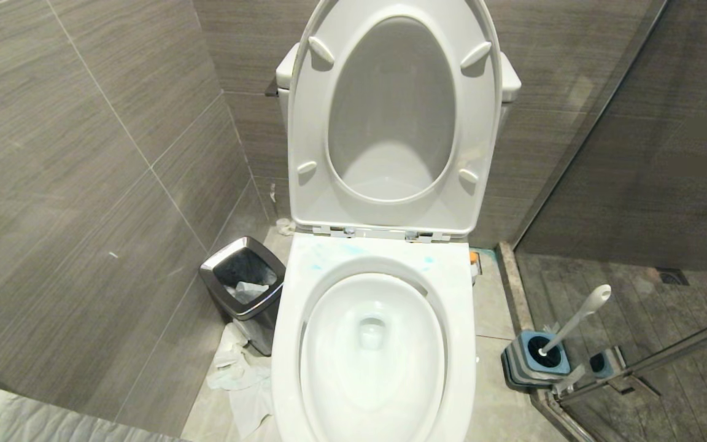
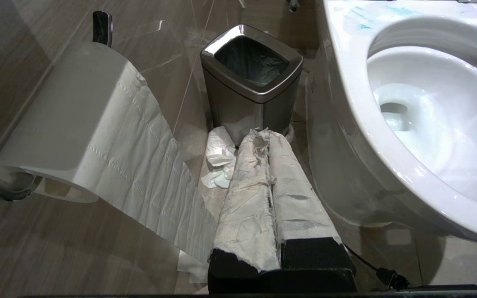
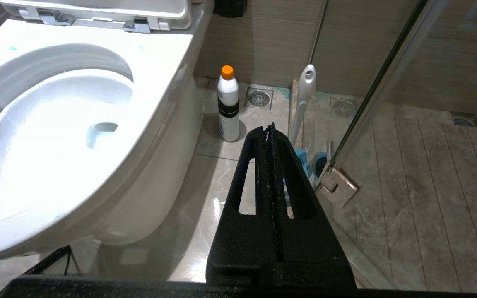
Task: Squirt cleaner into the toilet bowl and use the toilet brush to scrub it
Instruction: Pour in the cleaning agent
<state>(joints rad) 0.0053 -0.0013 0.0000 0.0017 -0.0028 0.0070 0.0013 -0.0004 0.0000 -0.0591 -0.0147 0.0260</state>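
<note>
Both grippers you see only in the wrist views, low beside the toilet. Your left gripper [image 2: 265, 134] has its fingers pressed together, empty, and wrapped in white paper; it points at the steel bin [image 2: 251, 78] on the floor, just beside crumpled paper [image 2: 220, 159]. A toilet paper roll [image 2: 77, 124] hangs on the wall near it. Your right gripper [image 3: 269, 128] also has its fingers together and holds nothing.

You find the toilet bowl [image 1: 373, 359] in the middle, with the seat and lid [image 1: 393, 116] raised upright against the tank. Pale blue smears of cleaner [image 1: 316, 265] lie on the rim at the back. The toilet brush [image 1: 577, 319] stands tilted in its blue-and-grey holder [image 1: 534, 362] on the floor at the robot's right, beside the glass door [image 3: 387, 82]. A white bottle [image 3: 228, 105] with an orange cap stands on the floor next to the toilet, near a floor drain [image 3: 258, 98].
</note>
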